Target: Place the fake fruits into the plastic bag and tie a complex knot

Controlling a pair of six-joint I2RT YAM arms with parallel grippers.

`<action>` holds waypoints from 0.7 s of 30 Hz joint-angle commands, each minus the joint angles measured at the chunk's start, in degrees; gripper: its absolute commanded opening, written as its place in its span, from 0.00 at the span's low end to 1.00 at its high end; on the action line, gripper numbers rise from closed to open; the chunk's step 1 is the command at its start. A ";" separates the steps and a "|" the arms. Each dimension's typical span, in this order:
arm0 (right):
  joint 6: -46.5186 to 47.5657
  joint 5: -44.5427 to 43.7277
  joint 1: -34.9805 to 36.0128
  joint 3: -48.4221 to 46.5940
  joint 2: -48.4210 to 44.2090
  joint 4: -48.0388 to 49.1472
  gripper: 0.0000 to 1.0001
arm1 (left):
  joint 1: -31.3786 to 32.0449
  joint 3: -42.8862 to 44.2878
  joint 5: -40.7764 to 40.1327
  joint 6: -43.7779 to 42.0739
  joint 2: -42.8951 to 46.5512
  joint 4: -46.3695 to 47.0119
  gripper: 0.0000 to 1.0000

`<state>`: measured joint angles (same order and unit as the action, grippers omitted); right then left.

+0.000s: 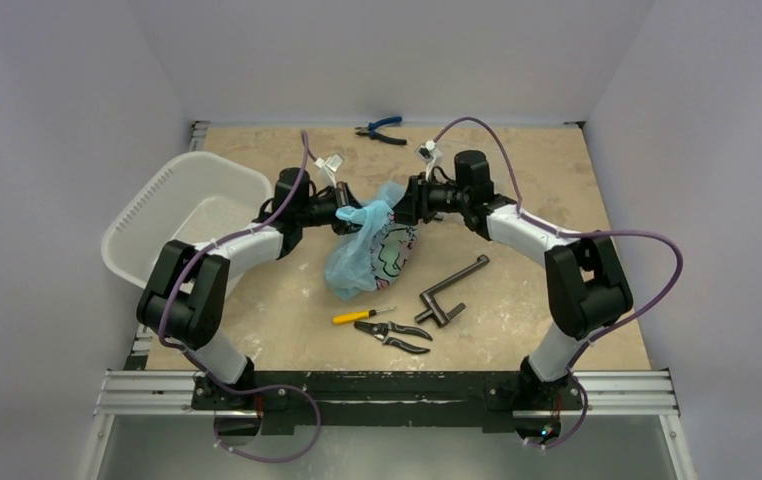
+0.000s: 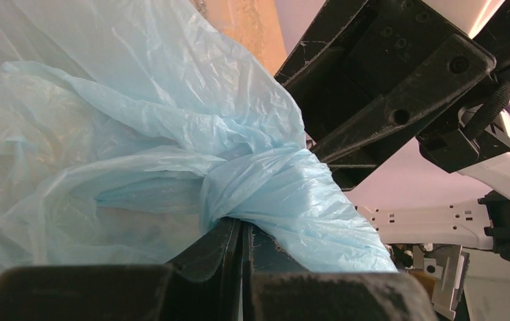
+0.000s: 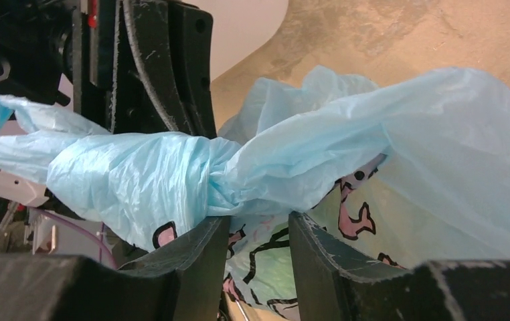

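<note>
The light-blue plastic bag point(image 1: 367, 255) with dark and pink print lies mid-table, its neck lifted between both grippers. The neck is bunched into a knot point(image 3: 209, 177) with an ear-shaped end point(image 3: 1, 117) trailing left. My left gripper point(image 2: 244, 229) is shut, and film of the bag point(image 2: 172, 134) comes out at its tips. My right gripper point(image 3: 259, 224) stands partly open with the twisted film lying across its fingertips. Through the gap I see the printed bag wall. A green tint of fake fruits point(image 3: 319, 261) shows through the film; their shapes are hidden.
A white perforated tub point(image 1: 172, 210) stands at the left. Blue-handled pliers point(image 1: 380, 130) lie at the far edge. Near the bag lie a dark metal crank point(image 1: 452, 290), a yellow-handled screwdriver point(image 1: 362, 315) and black pliers point(image 1: 394, 335).
</note>
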<state>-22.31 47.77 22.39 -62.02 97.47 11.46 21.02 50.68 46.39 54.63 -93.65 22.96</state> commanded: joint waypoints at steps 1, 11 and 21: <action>4.30 5.23 1.10 -0.59 -2.11 -1.33 0.42 | -0.19 1.71 0.94 -0.20 -0.08 1.54 0.00; 5.35 6.37 4.37 -3.48 4.58 1.60 0.72 | 0.33 2.52 4.12 6.02 -1.78 9.00 0.00; 4.73 8.64 4.03 -12.72 8.97 4.86 0.81 | 0.03 1.80 11.83 3.15 0.88 4.25 0.00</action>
<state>-17.28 57.34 26.46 -69.76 108.20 11.97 19.79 51.20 49.67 60.40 -95.55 28.95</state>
